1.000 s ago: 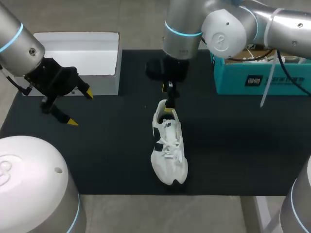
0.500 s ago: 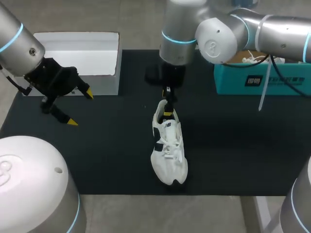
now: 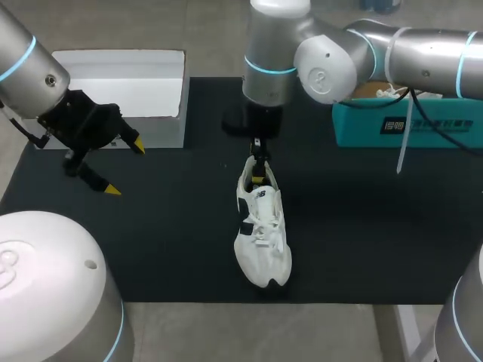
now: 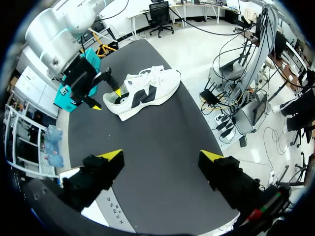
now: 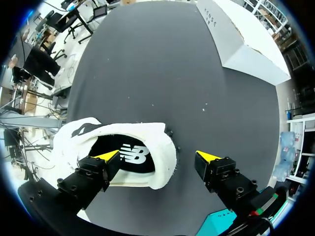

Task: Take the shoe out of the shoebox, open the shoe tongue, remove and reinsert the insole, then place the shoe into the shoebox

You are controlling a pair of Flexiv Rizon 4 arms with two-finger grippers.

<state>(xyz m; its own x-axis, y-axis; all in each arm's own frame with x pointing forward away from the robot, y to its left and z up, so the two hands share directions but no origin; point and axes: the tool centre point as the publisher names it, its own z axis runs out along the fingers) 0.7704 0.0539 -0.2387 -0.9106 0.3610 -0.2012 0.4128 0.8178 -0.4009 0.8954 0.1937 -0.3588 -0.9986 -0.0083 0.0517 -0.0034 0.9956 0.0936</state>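
Shoe: the white shoe (image 3: 260,230) lies on its sole at the middle of the black mat (image 3: 151,249), heel toward 12 o'clock, toe toward 6, outside both boxes.
White box: an open white box (image 3: 128,87) sits at the mat's 10 o'clock corner.
Left gripper: the left gripper (image 3: 125,167) hangs at 9 o'clock, just in front of the white box, fingers spread wide and holding nothing.
Right gripper: the right gripper (image 5: 157,156) stands over the heel, fingers apart, one inside the opening, the other outside behind the heel; nothing gripped.
Teal box: a teal box (image 3: 407,124) rests at 2 o'clock.
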